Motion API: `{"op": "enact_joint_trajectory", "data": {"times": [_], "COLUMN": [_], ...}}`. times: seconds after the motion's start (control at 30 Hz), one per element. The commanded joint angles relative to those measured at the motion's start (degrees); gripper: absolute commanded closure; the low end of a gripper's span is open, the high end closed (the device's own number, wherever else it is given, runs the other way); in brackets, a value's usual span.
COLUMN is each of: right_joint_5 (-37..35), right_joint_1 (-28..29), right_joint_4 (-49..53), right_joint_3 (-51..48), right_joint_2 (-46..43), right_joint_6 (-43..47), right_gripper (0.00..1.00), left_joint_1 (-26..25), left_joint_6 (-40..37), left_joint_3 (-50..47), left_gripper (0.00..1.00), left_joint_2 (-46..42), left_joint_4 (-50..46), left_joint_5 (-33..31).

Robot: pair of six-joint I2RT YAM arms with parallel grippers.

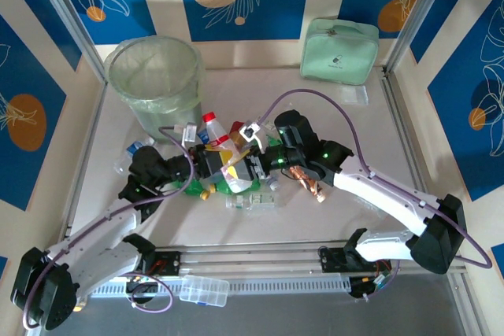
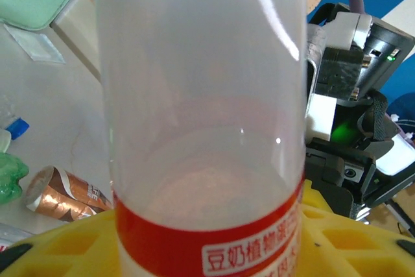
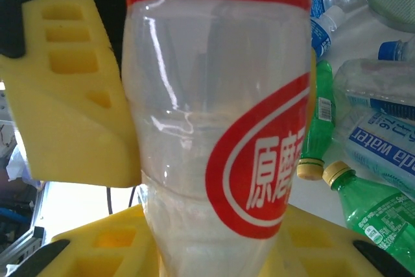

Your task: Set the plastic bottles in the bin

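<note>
A white plastic bottle (image 2: pixel 201 95) with a red label (image 3: pixel 214 95) hangs between both arms above the pile. My right gripper (image 1: pixel 252 166) is shut on one end of it, its yellow pads (image 3: pixel 97 248) on either side. My left gripper (image 1: pixel 217 164) is closing on the other end, and one of its yellow fingers (image 3: pixel 71 89) presses the bottle's side. Under them lie more plastic bottles: green ones (image 3: pixel 373 215), clear ones with blue labels (image 3: pixel 382 141), and an orange-brown one (image 1: pixel 307 181). The bin (image 1: pixel 153 76) stands at the back left, lined with a clear bag.
A mint-green zip pouch (image 1: pixel 339 51) leans on the back wall at the right. A flat clear lidded box (image 1: pixel 205 290) lies on the near rail between the arm bases. Metal frame posts stand at both back corners. The right arm's purple cable arcs over the table's middle.
</note>
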State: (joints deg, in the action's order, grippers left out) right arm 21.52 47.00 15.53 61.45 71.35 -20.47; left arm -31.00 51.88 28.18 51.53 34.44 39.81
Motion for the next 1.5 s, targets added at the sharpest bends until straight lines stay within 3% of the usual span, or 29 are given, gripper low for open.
{"op": "enact_joint_trajectory", "data": {"times": [0.0,0.07,0.23,0.3,0.4,0.67,0.73,0.8,0.9,1.13,1.3,1.47], "right_joint_5": [0.4,0.1,-1.3,-2.1,-3.3,-6.8,-8.4,-9.9,-11.7,-16.9,-15.6,-14.6], "right_joint_1": [-0.3,-0.3,-0.3,-0.4,-0.7,-3.5,-4.3,-5.4,-7.7,-13.7,-17.2,-17.2], "right_joint_4": [-0.7,-0.4,0.9,1.7,3.0,5.6,6.8,8.5,10.3,14.4,16.1,16.8], "right_joint_3": [-0.4,-0.4,-0.5,-0.6,-0.8,-2.9,-3.3,-3.3,-3.9,-4.1,-3.7,-3.8], "right_joint_2": [-1.2,-1.5,-2.8,-3.9,-5.6,-12.2,-13.6,-14.6,-15.7,-16.5,-16.6,-16.5], "right_joint_6": [-0.1,0.0,1.0,1.3,1.8,0.8,0.8,0.6,0.4,-0.8,-0.9,-0.4], "right_gripper": [0.65,0.61,0.38,0.28,0.21,0.2,0.2,0.2,0.2,0.2,0.21,0.21], "left_joint_1": [-1.1,-1.2,-1.0,-1.0,-0.8,1.0,1.1,1.6,3.2,9.6,17.4,21.6], "left_joint_6": [-3.0,-2.8,-2.9,-3.7,-6.3,-15.2,-18.4,-21.1,-22.9,-19.7,-15.1,-12.5], "left_joint_3": [3.0,3.6,5.8,6.9,9.7,20.7,24.6,29.8,37.5,51.2,62.0,71.0], "left_gripper": [0.53,0.53,0.54,0.54,0.54,0.65,0.7,0.83,0.84,0.84,0.85,0.84], "left_joint_2": [-1.9,-2.2,-2.4,-2.7,-3.4,-4.2,-3.8,-2.0,2.1,10.5,19.5,27.7], "left_joint_4": [-3.1,-3.4,-6.2,-8.8,-16.1,-40.0,-46.7,-55.0,-63.9,-70.0,-72.4,-72.2], "left_joint_5": [0.2,-0.3,-1.8,-3.3,-6.1,-18.0,-23.2,-30.0,-36.3,-44.8,-44.9,-44.1]}}
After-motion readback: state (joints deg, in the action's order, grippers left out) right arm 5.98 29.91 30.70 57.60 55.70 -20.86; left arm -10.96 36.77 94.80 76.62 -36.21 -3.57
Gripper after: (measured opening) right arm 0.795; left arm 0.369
